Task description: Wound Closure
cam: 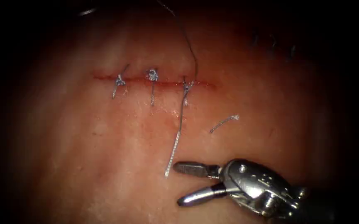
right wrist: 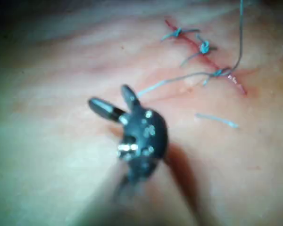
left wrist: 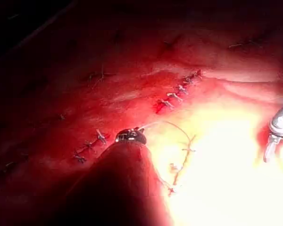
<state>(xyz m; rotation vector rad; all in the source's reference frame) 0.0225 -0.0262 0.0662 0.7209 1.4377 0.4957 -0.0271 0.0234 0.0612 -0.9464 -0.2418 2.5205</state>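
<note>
My right tool (cam: 180, 184) lies low on the tissue (cam: 84, 149), its two smooth steel jaws spread wide and holding nothing. The tissue is pale pink pork belly, glossy and faintly ridged. Across it runs the cut (cam: 154, 81), a thin straight red line with a little red fluid (cam: 167, 118) smeared just below it. I count three knotted stitches along the cut, each a small grey tuft with short tails. From the stitch nearest the cut's right end, one strand of thread (cam: 178, 137) trails down, frayed and silvery, ending just left of my upper jaw without touching it; another strand rises from the same stitch and curves out of sight. One loose cut end of thread (cam: 225, 122) lies on the tissue below the cut's right end. My left tool (left wrist: 130, 136) seems to be the small metal tip in the left wrist view; I cannot tell how its jaws stand. I cannot make out the needle.
</note>
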